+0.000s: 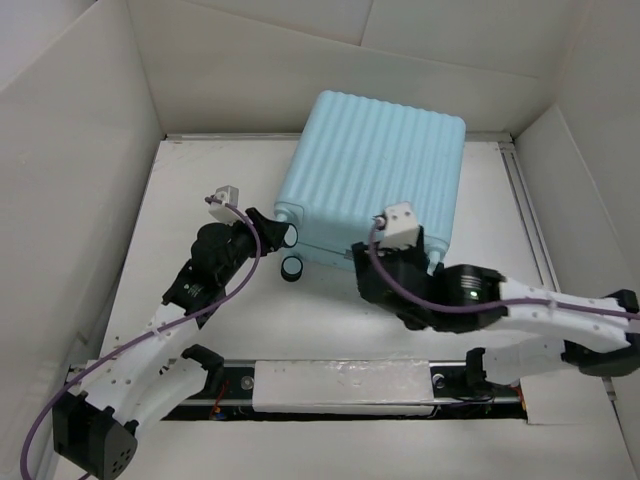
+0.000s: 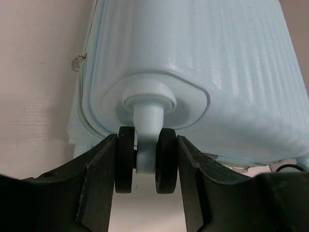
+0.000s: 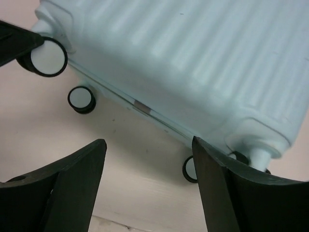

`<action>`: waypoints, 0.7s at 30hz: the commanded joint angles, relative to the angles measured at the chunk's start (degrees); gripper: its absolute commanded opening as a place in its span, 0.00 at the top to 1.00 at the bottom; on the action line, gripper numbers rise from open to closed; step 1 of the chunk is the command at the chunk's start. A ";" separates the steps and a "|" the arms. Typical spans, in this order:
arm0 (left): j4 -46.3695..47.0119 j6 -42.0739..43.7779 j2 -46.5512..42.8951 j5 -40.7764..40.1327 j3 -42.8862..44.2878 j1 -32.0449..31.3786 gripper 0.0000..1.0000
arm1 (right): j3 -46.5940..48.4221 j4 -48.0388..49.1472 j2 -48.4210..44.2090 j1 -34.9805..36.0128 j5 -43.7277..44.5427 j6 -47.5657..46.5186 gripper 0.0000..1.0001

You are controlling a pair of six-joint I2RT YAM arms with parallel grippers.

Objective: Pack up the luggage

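While overhead hides contact, wrist view shows left fingers point(image 2: 99, 179) clamping luggage point(image 2: 193, 72) caster point(image 2: 145, 154).

COLOUR LOG | I read luggage point(image 1: 375, 165): pale aqua-blue, shell in parallel ribs | caster wheels point(image 3: 48, 56): black tyres, white faces, aqua stems | left gripper point(image 2: 145, 166) and right gripper point(image 3: 149, 159): matte black fingers | arms point(image 1: 140, 380): white, purple cable point(image 1: 245, 265) | table point(image 1: 330, 320) at 6 o'clock of luggage: plain off-white
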 commanded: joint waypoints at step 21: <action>-2.55 -0.43 -8.42 10.52 -5.03 -0.79 1.00 | -22.61 36.44 -11.99 -74.82 -66.16 -29.55 0.40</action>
